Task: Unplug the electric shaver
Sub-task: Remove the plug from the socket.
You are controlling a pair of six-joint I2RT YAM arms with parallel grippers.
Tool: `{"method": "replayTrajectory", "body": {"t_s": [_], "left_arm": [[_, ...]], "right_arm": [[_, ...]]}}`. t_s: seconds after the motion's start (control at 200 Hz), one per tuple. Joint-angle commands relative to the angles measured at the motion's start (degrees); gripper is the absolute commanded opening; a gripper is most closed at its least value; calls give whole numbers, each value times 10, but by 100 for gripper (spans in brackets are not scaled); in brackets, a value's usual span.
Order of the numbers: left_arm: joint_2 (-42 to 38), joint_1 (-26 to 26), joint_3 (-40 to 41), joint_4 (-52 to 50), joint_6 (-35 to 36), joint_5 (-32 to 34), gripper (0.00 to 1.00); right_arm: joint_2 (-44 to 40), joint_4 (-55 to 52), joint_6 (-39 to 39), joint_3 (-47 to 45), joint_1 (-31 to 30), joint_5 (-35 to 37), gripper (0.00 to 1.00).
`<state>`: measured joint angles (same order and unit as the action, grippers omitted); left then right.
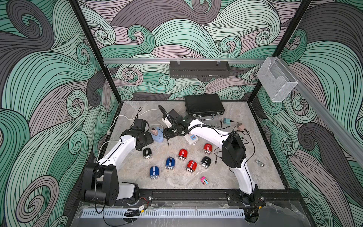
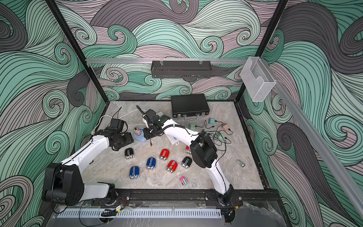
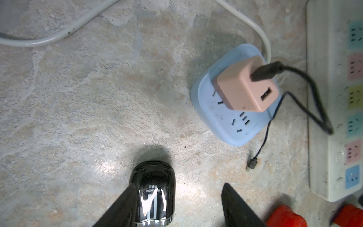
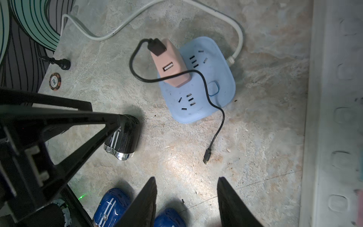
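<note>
- Black shaver (image 3: 152,192) lies flat on the worktop (image 3: 78,98), left of centre. It is just on the near side of the blue socket block (image 3: 225,121), with its silver head end toward the near edge.
- The black cable (image 3: 265,72) starts at the pink charger (image 3: 245,86), which is plugged into the blue socket block. Its free plug lies on bare worktop, apart from the shaver, between it and the white power strip (image 3: 334,98).
- The left claw (image 3: 179,184) hangs over the shaver with its jaws wide apart and grips nothing. One finger (image 3: 121,206) lies along the shaver's side, and we cannot tell whether it touches. The other finger stands clear.
- The right claw (image 4: 186,177) reaches in from the right, near the cable's free plug. Its jaws are parted, with nothing held between them.
- Red shavers (image 1: 182,154) and blue shavers (image 1: 170,162) lie nearer to us and further right, apart from the cable.
</note>
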<state>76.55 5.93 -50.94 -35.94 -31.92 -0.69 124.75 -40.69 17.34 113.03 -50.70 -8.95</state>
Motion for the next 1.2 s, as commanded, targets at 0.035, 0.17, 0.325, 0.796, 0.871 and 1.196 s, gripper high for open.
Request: {"method": "replayTrajectory", "body": {"t_s": [0.035,0.17,0.325,0.796,0.871,1.196], "left_arm": [[22,-25,-28,14,-15,-62,67],[43,-48,-46,23,-21,-103,67],[71,-71,-48,45,-33,-148,66],[116,-119,-13,119,-39,-232,64],[119,-123,-5,127,-38,-236,64],[137,-124,24,156,-38,-249,64]], "right_arm": [[18,-32,-56,60,-7,35,51],[31,-27,-86,84,-13,30,51],[53,-36,-122,121,-27,44,51],[170,-91,-191,288,-38,85,58],[187,-96,-203,309,-36,83,61],[241,-103,-211,367,-11,38,64]]}}
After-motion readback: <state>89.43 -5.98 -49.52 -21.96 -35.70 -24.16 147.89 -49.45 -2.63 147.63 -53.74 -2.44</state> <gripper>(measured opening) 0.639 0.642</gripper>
